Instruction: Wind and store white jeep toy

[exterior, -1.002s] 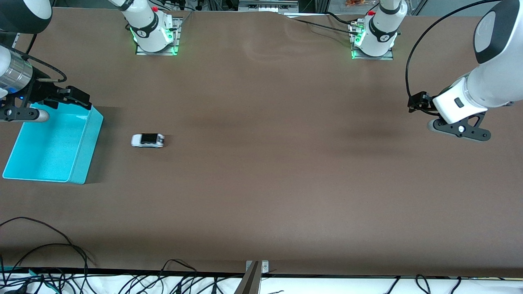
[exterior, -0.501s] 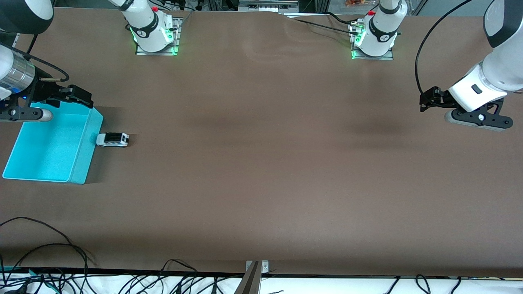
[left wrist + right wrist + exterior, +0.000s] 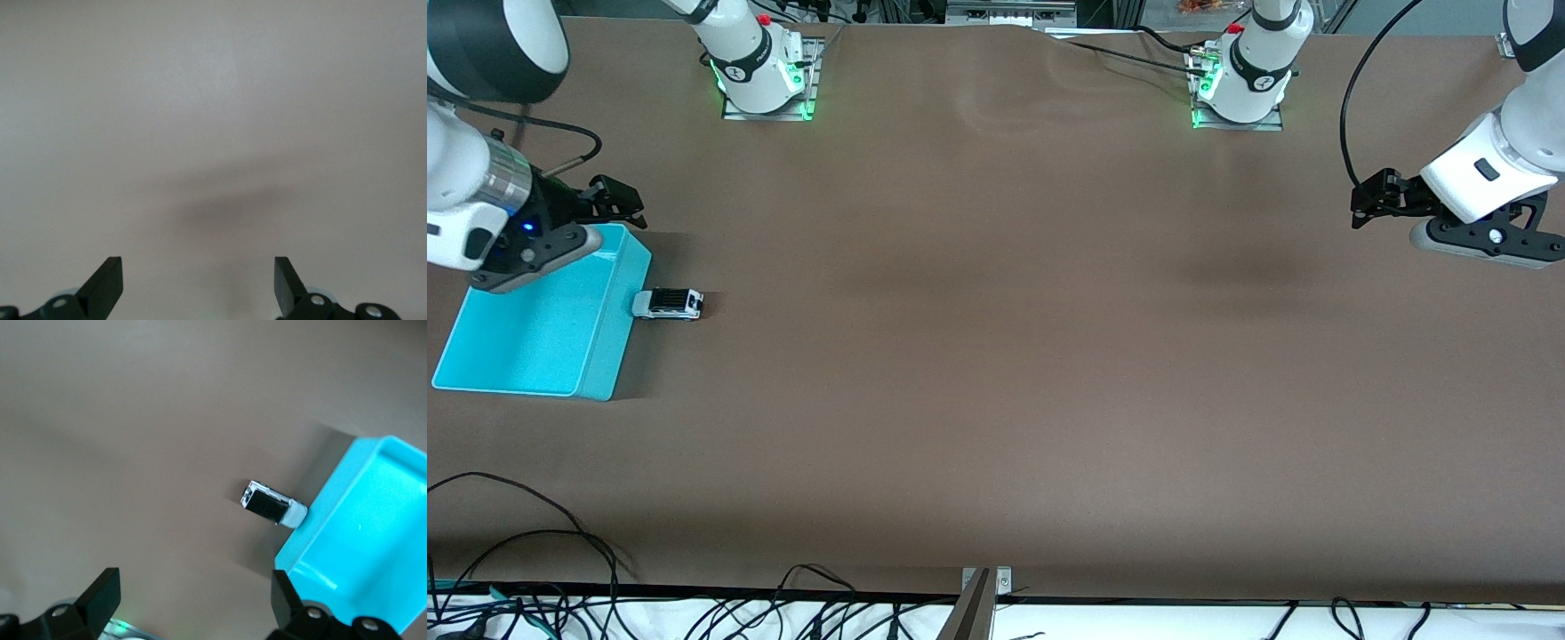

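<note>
The white jeep toy with its black roof stands on the brown table, its nose touching the outer wall of the turquoise bin. In the right wrist view the jeep rests against the bin's wall. My right gripper is open and empty, in the air over the bin's corner nearest the robots' bases. My left gripper is open and empty, high over the left arm's end of the table; its wrist view shows only bare table.
The turquoise bin holds nothing. Cables lie along the table edge nearest the front camera. The two arm bases stand at the top of the front view.
The jeep has rolled toward the right arm's end and stopped against the bin. My right gripper turned and sank a little over the bin's corner. My left gripper moved up and away toward the left arm's end.
</note>
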